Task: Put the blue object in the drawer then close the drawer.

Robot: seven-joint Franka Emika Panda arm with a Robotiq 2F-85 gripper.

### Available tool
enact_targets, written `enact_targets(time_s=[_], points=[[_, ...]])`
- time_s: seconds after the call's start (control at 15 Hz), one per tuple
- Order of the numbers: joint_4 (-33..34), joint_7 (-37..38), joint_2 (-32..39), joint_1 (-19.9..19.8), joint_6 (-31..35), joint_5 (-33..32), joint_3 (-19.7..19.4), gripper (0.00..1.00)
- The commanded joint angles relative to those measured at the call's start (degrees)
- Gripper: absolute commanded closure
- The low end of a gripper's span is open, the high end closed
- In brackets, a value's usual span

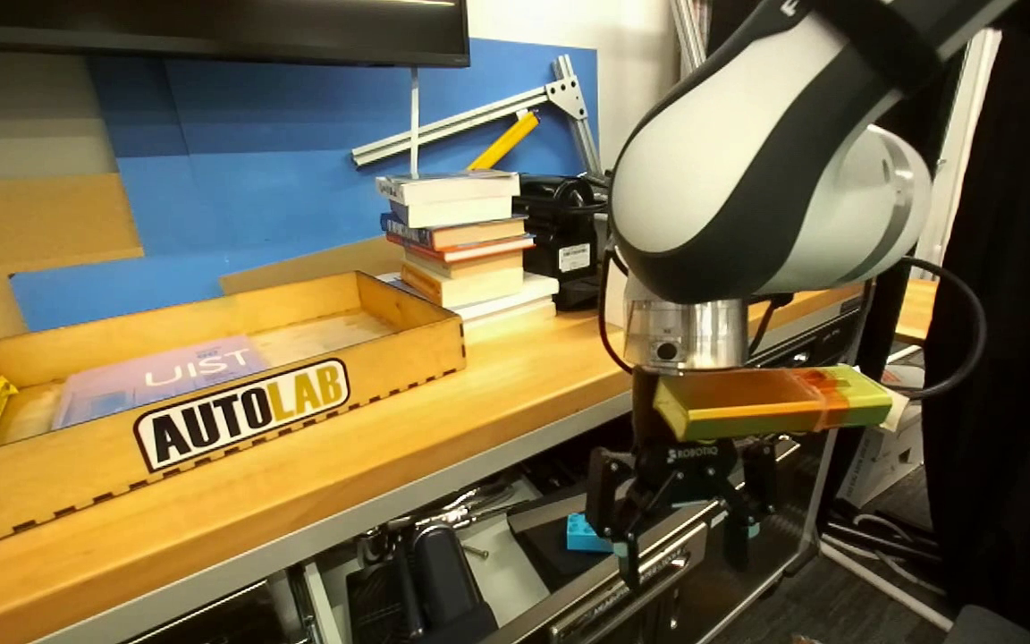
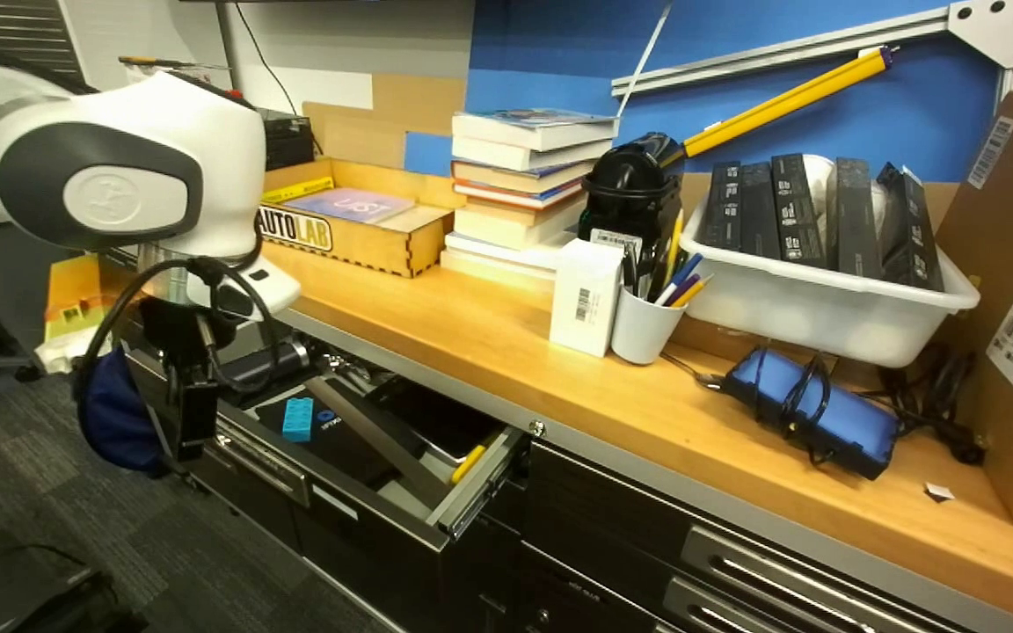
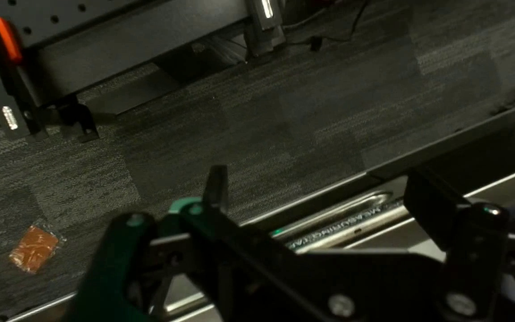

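Note:
The blue object, a small light-blue block, lies inside the drawer on a dark item. In the wrist view it does not show. The black drawer is pulled open below the wooden worktop. Its front rim and pale metal handle face the floor side. My gripper is open and empty, pointing down at the drawer's front, outside the drawer and apart from the block. In the wrist view the spread fingers have the handle strip showing between them; contact cannot be told.
The drawer also holds a black cylinder, a yellow-handled tool and dark flat items. On the worktop stand a wooden AUTOLAB tray, stacked books, a pen cup and a white bin. A yellow-green box is fixed by my wrist.

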Motion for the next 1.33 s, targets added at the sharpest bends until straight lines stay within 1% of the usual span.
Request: enact_targets(time_s=[0.0, 0.13, 0.2, 0.27, 0.4, 0.53, 0.67, 1.0, 1.13, 1.27], points=[[7.49, -6.37, 10.65, 1.02, -4.66, 0.23, 1.03, 0.00], [11.04, -10.77, 16.28, 1.22, -5.27, -0.13, 1.38, 0.00], [12.66, -11.38, 19.18, 1.33, -4.33, 0.26, 1.76, 0.00], [14.46, -11.83, 22.05, 1.32, -4.00, 0.24, 2.04, 0.00], [17.15, -9.95, 26.13, 1.37, -3.52, 0.04, 2.47, 0.00], [18.65, -7.00, 27.87, 1.54, -1.59, 0.91, 2.54, 0.00], [19.83, -3.94, 28.08, 2.02, -1.26, -0.21, 2.24, 0.00], [24.21, 10.87, 30.22, 2.98, 4.16, -2.63, 0.50, 0.00], [26.36, 14.03, 31.84, 2.65, 5.85, -1.74, -0.18, 0.00], [28.26, 17.95, 33.61, 2.66, 7.30, -2.16, -1.51, 0.00]])
